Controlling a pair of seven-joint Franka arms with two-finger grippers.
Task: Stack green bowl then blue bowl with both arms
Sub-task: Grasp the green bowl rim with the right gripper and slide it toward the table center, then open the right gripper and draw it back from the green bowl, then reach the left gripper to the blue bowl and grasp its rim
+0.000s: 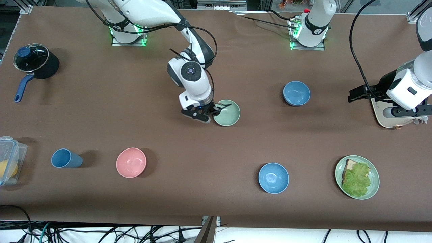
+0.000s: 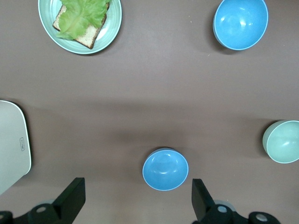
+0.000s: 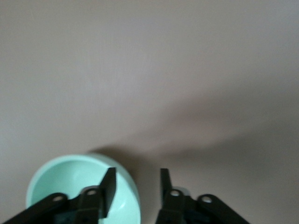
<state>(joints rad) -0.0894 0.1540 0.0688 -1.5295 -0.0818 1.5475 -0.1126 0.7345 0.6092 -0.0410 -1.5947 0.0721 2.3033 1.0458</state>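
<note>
The green bowl (image 1: 227, 113) stands upright mid-table; it also shows in the right wrist view (image 3: 70, 186) and the left wrist view (image 2: 282, 141). My right gripper (image 1: 213, 109) is above the bowl's rim on the side toward the right arm's end. It is open (image 3: 136, 175), with both fingers up clear of the bowl. The blue bowl (image 1: 296, 93) sits toward the left arm's end, farther from the front camera. My left gripper (image 1: 410, 116) hangs open and empty high over the left arm's end; the blue bowl (image 2: 165, 169) lies far below, between its fingers (image 2: 136, 186).
A brighter blue bowl (image 1: 273, 178) and a green plate with bread and lettuce (image 1: 373, 192) lie near the front. A pink bowl (image 1: 131, 162), a blue cup (image 1: 65, 158), a plastic box (image 1: 10, 158) and a black pot (image 1: 35, 62) lie toward the right arm's end. A white flat device (image 1: 381, 116) lies under the left gripper.
</note>
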